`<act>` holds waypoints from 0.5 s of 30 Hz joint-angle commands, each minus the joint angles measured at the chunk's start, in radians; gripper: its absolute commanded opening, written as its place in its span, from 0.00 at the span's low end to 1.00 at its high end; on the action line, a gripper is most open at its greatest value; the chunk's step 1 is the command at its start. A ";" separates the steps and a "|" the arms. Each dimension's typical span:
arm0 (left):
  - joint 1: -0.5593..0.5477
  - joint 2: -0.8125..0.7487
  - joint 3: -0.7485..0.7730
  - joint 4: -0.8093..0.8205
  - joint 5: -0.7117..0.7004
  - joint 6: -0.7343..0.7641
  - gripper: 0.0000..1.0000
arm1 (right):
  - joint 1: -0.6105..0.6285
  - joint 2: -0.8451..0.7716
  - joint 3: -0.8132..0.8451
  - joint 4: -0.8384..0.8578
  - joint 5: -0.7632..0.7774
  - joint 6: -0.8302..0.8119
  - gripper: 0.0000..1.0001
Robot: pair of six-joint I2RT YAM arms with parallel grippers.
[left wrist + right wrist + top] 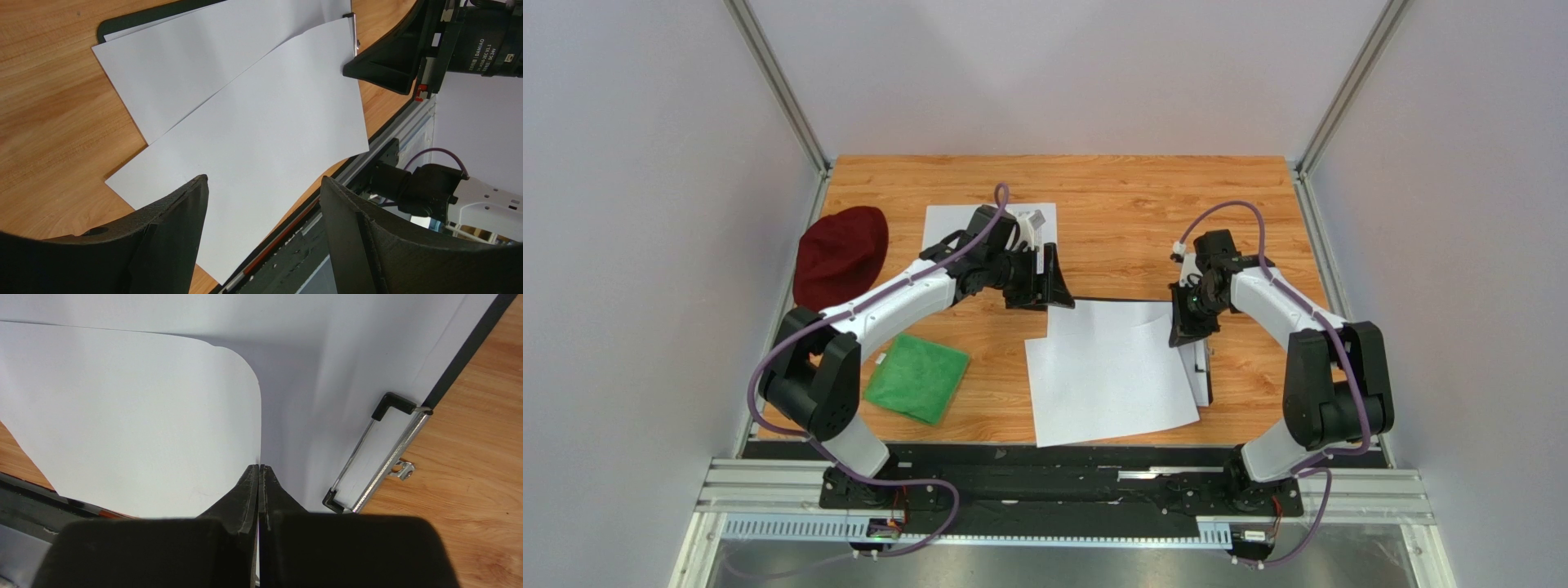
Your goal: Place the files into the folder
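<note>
Right tool point(260, 468) is pinching the curled sheet point(123, 416), left tool point(264, 184) is hovering spread and empty; best be sliding it flat toward the clip point(374, 456) on the folder point(477, 338).

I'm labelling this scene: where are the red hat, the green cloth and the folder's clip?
red hat point(840, 251): top view, middle of its crown.
green cloth point(917, 377): top view, centre of the square.
folder's clip point(390, 460): right wrist view, its silver bar.

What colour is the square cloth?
Green; the cloth shows best from the top view.
</note>
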 commanded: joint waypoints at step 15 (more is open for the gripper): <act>-0.007 0.011 0.030 0.039 0.023 0.013 0.75 | -0.070 0.034 -0.009 0.208 -0.056 0.201 0.00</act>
